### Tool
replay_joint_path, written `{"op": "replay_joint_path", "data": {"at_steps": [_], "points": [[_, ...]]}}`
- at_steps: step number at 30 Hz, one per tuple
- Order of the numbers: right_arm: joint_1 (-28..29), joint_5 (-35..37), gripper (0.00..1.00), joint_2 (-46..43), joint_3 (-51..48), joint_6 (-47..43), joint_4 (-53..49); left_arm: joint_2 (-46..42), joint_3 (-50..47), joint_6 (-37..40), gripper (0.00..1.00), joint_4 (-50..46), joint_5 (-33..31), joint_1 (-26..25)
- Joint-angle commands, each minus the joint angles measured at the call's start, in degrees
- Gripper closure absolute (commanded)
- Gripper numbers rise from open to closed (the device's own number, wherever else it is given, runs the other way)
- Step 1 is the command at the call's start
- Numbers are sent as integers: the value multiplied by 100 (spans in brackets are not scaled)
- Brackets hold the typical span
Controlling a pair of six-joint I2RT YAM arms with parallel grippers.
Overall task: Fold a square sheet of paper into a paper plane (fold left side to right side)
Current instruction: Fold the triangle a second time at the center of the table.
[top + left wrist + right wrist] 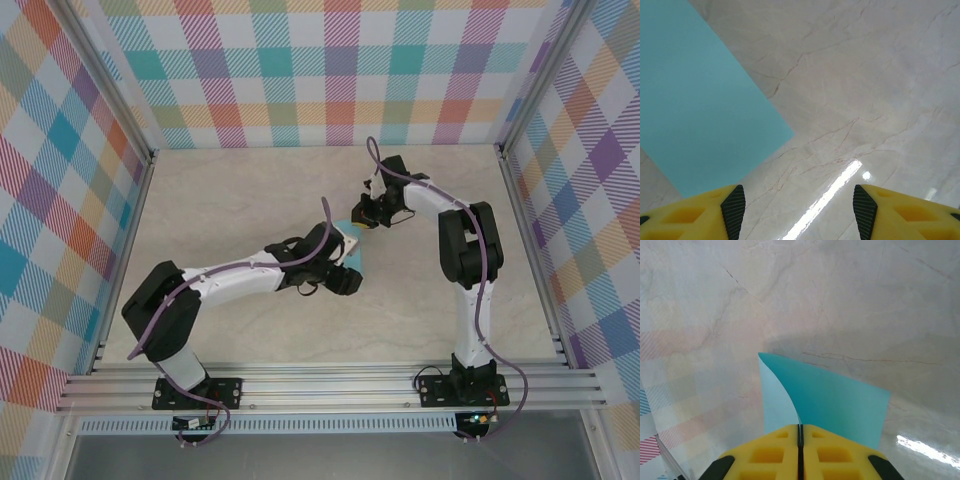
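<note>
My left arm (pixel 235 280) and right arm (pixel 465 320) wear white shells with black joints, a purple cable (pixel 150 320) running along each. The left gripper (pixel 799 207) and right gripper (pixel 800 432) have yellow fingers (pixel 685 220) with recessed pockets, edged with black ribbed pads (pixel 734 210).

1 sheet of paper (pixel 700 100), 1 left tool (pixel 799 200), 1 right tool (pixel 800 430), 1 table (pixel 220 200).

No text, number, brand or sign can be read. The square sheet of paper (pixel 835 400) is plain turquoise, and the plaid walls (pixel 300 70) bear only coloured checks. The small boards (pixel 190 424) at the arm bases, toward 6 o'clock in the top view, are too small to show any print.
</note>
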Motion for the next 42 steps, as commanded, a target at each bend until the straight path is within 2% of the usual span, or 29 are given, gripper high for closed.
{"op": "replay_joint_path", "data": {"at_steps": [1, 10, 16, 28, 37, 42], "points": [[-2, -152, 93, -141, 183, 30, -370, 308, 354, 376, 38, -421, -706, -190], [-7, -280, 92, -61, 368, 70, -564, 1003, 1023, 683, 36, -809, -1231, -616], [-7, -271, 91, -21, 570, 9, -817, 1037, 1103, 689, 34, -839, -1504, -707], [-2, -306, 90, 80, 743, -9, -1037, 1200, 1182, 827, 30, -812, -1556, -797], [-3, -339, 90, 109, 760, 15, -1060, 1584, 1435, 854, 32, -949, -1872, -814], [-3, -357, 90, 116, 760, 24, -1060, 1714, 1519, 863, 36, -1066, -2317, -849]]}}
